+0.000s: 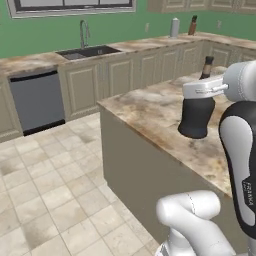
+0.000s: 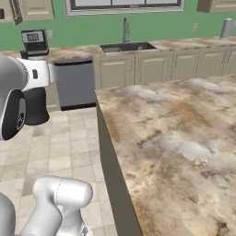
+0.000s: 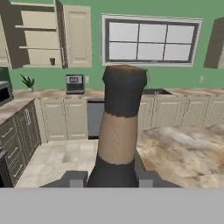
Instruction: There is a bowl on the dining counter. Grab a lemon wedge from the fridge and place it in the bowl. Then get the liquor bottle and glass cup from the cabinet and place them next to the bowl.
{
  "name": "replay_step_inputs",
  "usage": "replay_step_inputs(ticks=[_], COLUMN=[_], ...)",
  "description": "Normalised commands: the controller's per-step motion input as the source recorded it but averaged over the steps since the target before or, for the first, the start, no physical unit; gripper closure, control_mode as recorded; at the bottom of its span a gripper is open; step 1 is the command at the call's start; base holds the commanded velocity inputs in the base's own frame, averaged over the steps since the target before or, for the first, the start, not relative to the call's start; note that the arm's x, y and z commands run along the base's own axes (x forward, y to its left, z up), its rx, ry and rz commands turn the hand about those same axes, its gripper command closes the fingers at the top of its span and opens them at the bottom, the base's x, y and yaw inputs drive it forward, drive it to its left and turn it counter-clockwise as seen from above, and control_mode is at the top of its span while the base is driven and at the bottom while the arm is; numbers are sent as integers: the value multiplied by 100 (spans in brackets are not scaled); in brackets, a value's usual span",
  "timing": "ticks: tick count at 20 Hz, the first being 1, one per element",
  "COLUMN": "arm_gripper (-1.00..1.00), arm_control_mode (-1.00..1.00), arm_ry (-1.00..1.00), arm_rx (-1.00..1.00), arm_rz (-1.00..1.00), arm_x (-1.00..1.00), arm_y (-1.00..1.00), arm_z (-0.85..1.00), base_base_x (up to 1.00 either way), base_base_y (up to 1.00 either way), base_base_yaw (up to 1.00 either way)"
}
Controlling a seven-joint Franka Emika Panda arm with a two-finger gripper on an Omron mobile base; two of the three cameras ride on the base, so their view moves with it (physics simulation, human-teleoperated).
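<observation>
Clamped around the tall dark glass liquor bottle (image 3: 117, 144) high on its body, gripper (image 3: 110, 178) carries something probably heavy, slippery and fragile.

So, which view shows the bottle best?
The hand view: the bottle rises between the gripper fingertips, with dark cap and tan neck close up. The left base view gives its small top behind the hand.

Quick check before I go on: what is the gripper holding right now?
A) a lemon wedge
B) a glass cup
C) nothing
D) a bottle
D. In the hand view the bottle, with its dark cap and tan neck, rises between the fingertips of the gripper, which is shut on its dark body.
</observation>
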Motion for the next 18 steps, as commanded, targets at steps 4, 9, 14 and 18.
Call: replay_step_inputs(ticks=[4, 9, 14, 18], arm_gripper=[100, 100, 100, 100], arm_control_mode=[100, 100, 100, 100], arm_ry=[0, 0, 0, 0], arm_rx=[0, 0, 0, 0], arm_rz=[0, 0, 0, 0], arm_x=[0, 0, 0, 0], arm_y=[0, 0, 0, 0], arm_z=[0, 0, 0, 0], base_base_x=[-100, -100, -100, -100], base_base_y=[-100, -96, -89, -92], base_base_yaw=[-5, -3, -2, -1])
